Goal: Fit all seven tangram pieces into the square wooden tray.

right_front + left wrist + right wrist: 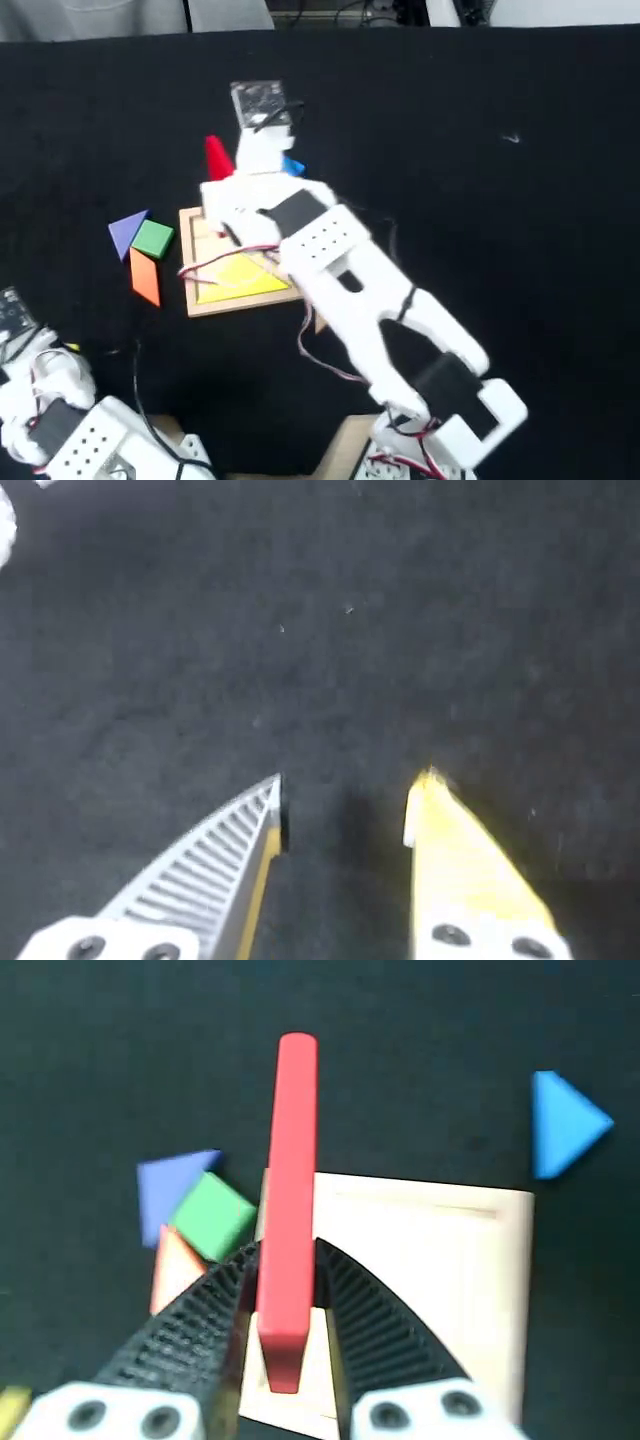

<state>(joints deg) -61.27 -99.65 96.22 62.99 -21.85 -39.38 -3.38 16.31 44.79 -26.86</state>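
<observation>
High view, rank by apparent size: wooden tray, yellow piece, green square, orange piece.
1. wooden tray: largest, though partly hidden.
2. yellow piece: lies inside the tray, also partly hidden.
3. green square and orange piece: they look about alike, so I leave them unranked.

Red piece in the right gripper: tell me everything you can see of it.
The red piece is a flat slab. The right wrist view shows it edge-on, narrow with rounded ends, and the high view shows a pointed triangular face. It looks smooth and painted; the material is unclear. It stands on edge, and the right gripper clamps its flat faces between black ribbed fingers, with the piece reaching past the fingertips. It sits at the wooden tray edge, over the black table. I cannot tell whether it touches either.
</observation>
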